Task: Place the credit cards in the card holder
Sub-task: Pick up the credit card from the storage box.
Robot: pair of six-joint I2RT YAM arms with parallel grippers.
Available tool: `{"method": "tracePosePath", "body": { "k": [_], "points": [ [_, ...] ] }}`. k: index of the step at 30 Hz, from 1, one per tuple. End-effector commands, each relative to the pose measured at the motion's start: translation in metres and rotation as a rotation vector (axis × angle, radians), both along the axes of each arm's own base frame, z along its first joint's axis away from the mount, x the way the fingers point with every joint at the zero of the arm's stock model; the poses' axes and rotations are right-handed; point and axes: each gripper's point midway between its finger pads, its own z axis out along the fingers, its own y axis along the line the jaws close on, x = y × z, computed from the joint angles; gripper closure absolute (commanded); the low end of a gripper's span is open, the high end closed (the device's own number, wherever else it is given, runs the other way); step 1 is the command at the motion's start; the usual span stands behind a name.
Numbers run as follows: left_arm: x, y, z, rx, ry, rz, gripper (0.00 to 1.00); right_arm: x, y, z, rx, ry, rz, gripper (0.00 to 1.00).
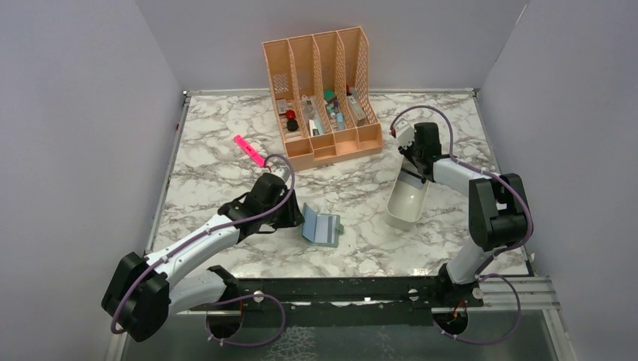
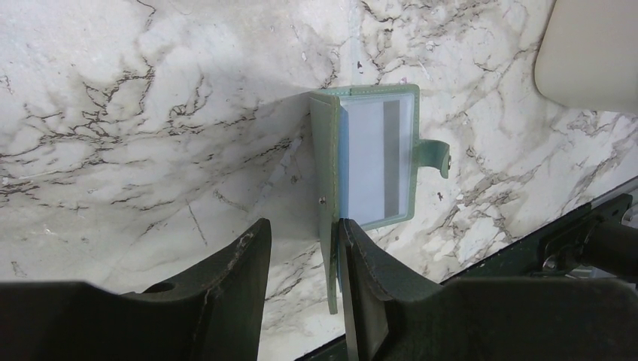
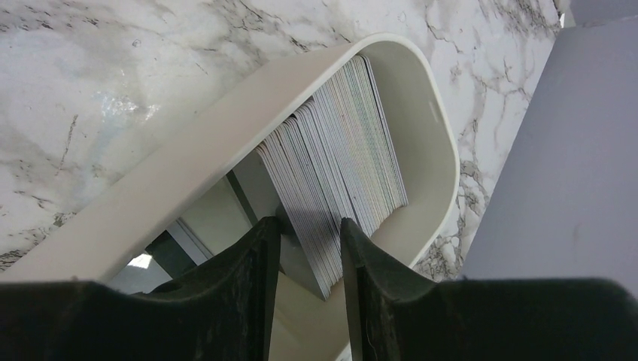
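Note:
The card holder lies open on the marble near the front edge, one flap raised; its clear inner pocket faces up. My left gripper is open, and the raised flap stands between its fingers, against the right finger only. The credit cards stand as a leaning stack on edge in a white oblong tray. My right gripper reaches into the tray's far end. Its tips straddle several cards at the near end of the stack, with open space between the fingers lower down.
A peach slotted organizer with small items stands at the back centre. A pink highlighter lies left of it. The tray's rim shows at the upper right of the left wrist view. Grey walls enclose the table.

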Motion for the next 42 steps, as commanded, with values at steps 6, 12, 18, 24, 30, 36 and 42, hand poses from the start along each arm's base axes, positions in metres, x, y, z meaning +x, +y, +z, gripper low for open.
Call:
{"method": "tracePosePath", "body": {
  "k": [6,12,18,24,30,36,42],
  "points": [
    [-0.006,0.0,0.004,-0.025,0.002,-0.009,0.58,0.007,-0.006,0.024,-0.004,-0.084,-0.017,0.67],
    [-0.006,0.001,0.007,-0.031,-0.003,-0.007,0.58,0.007,-0.005,0.03,0.004,-0.088,-0.016,0.71],
    [-0.006,0.001,0.007,-0.034,-0.004,-0.004,0.58,0.006,-0.003,0.037,0.018,-0.095,-0.011,0.76],
    [-0.006,0.001,0.008,-0.036,-0.006,-0.002,0.58,0.003,0.002,0.046,0.048,-0.101,0.002,0.89],
    [-0.006,0.001,0.009,-0.038,-0.008,0.003,0.58,-0.013,0.022,0.055,0.163,-0.041,0.05,0.98],
    [-0.004,0.0,0.014,-0.046,-0.025,0.0,0.57,-0.031,0.03,0.07,0.261,-0.014,0.022,0.99],
    [-0.003,0.001,0.018,-0.052,-0.038,0.01,0.49,-0.047,0.042,0.092,0.413,-0.021,-0.063,0.99]
  ]
}}
